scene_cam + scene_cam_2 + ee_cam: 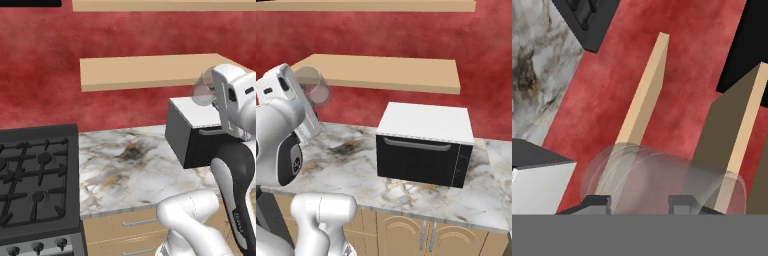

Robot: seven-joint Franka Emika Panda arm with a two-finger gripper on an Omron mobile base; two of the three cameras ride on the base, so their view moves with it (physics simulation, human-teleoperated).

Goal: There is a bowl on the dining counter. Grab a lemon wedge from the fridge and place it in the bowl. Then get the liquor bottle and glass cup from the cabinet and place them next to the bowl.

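My gripper point(639, 204) is shut on the glass cup point(662, 180), a clear greyish tumbler held on its side between the two dark fingertips point(597, 202). In the left base view the glass cup point(202, 92) sticks out from the white hand in the air, in front of the right end of the cabinet point(145, 70), a light-wood shelf board on the red wall. From the right base camera the glass cup point(313, 85) hangs just off the left end of that cabinet point(381, 70), above the counter. Nothing stands on the visible part of the shelf.
A black microwave point(423, 145) with a white top stands on the marble wall counter point(125, 170), below and right of the hand. A black gas stove point(35, 185) lies to the left. A second wooden shelf point(165, 5) runs higher up the wall.
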